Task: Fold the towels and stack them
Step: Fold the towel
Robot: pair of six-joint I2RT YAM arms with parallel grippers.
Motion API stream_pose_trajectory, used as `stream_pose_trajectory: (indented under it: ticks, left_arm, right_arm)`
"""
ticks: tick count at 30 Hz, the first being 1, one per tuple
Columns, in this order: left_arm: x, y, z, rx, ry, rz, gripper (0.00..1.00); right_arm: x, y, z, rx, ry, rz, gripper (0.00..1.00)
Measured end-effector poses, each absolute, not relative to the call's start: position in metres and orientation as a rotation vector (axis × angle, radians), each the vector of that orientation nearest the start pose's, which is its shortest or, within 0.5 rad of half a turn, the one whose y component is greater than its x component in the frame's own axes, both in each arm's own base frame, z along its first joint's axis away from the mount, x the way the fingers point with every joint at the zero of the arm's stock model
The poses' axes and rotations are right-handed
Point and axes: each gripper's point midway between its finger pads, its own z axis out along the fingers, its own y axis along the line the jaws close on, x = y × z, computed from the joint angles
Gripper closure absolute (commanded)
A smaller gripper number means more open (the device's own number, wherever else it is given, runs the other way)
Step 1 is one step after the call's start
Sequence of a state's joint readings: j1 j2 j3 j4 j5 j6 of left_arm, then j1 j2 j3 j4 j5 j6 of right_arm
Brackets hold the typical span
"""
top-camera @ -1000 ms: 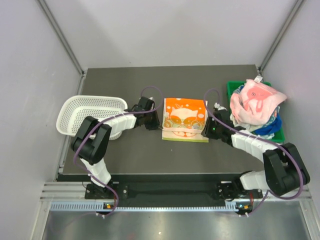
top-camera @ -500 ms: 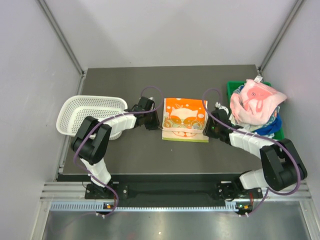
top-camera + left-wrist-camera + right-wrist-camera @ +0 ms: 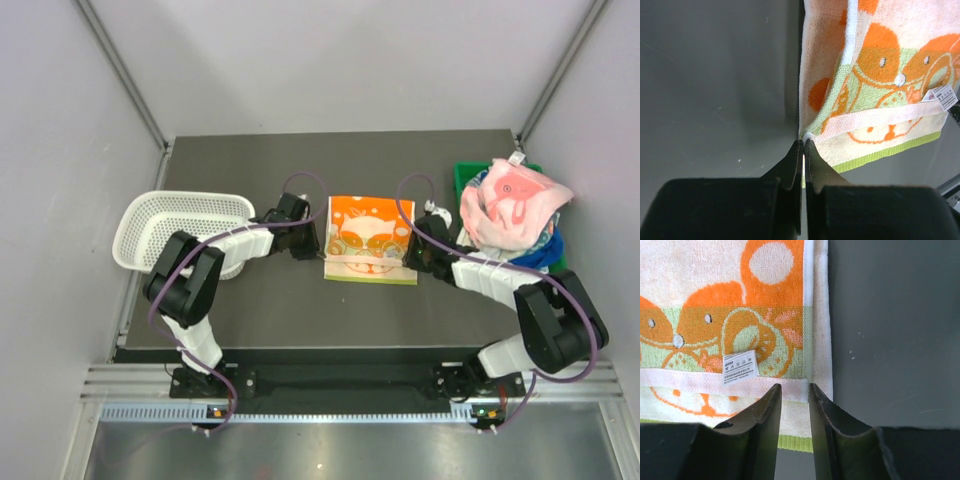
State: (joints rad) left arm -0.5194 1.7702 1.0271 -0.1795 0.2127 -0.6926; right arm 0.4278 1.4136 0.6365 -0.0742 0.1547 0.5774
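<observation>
A dark tabletop [image 3: 250, 300] between grey walls carries a folded orange towel [image 3: 370, 238] lying flat at its centre. The left tool [image 3: 803, 142], fingers pressed together, touches the towel's corner at 8 o'clock; whether cloth is caught between them cannot be told. The right tool [image 3: 795, 387], fingers slightly spread, stands over the towel's edge at 4 o'clock. At the tabletop's 3 o'clock, a pink towel [image 3: 510, 200] is heaped on a blue towel [image 3: 545, 255] in a green bin [image 3: 462, 175]. A white basket [image 3: 180, 215] sits at 9 o'clock.
</observation>
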Motion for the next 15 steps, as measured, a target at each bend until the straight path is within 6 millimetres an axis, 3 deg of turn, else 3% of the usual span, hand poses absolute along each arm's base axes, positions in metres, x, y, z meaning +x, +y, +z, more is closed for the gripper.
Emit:
stream_pose_trajectory:
  ticks: [10, 15]
  left_arm:
    - [0.327, -0.259, 0.038, -0.125, 2.635, -0.729, 1.0]
    - [0.326, -0.259, 0.037, -0.123, 2.636, -0.731, 1.0]
  right_arm:
    - [0.305, 0.135, 0.024, 0.248, 2.434, 0.239, 0.75]
    - [0.304, 0.134, 0.023, 0.246, 2.433, 0.223, 0.87]
